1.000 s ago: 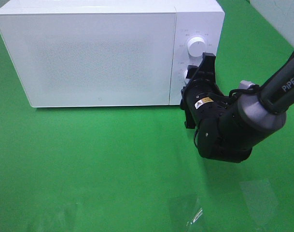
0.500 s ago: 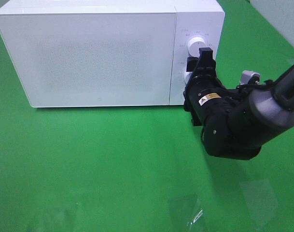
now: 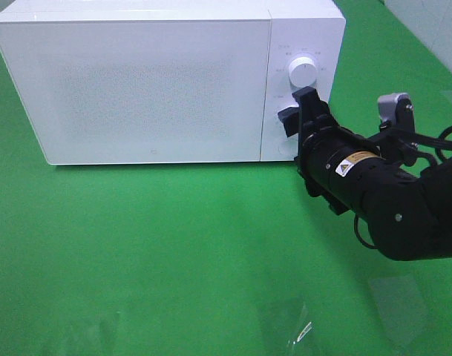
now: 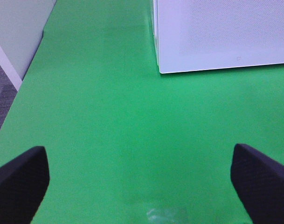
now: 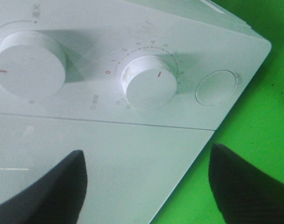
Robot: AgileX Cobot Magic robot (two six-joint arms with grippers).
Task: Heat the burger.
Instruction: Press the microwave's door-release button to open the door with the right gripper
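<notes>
A: Status?
B: Right pincer point(image 5: 146, 186) open, empty — facing the microwave's point(image 3: 166, 81) numbered knob point(image 5: 148, 84). Left pincer point(image 4: 142, 182) open over the green bench point(image 4: 114, 116).
A: Burger?
B: Can't tell — out of sight, door point(image 3: 99, 96) shut.

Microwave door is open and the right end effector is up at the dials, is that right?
Not quite: the microwave door is shut, flush with the front, as the exterior high view shows. The right end effector is up at the dials.
</notes>
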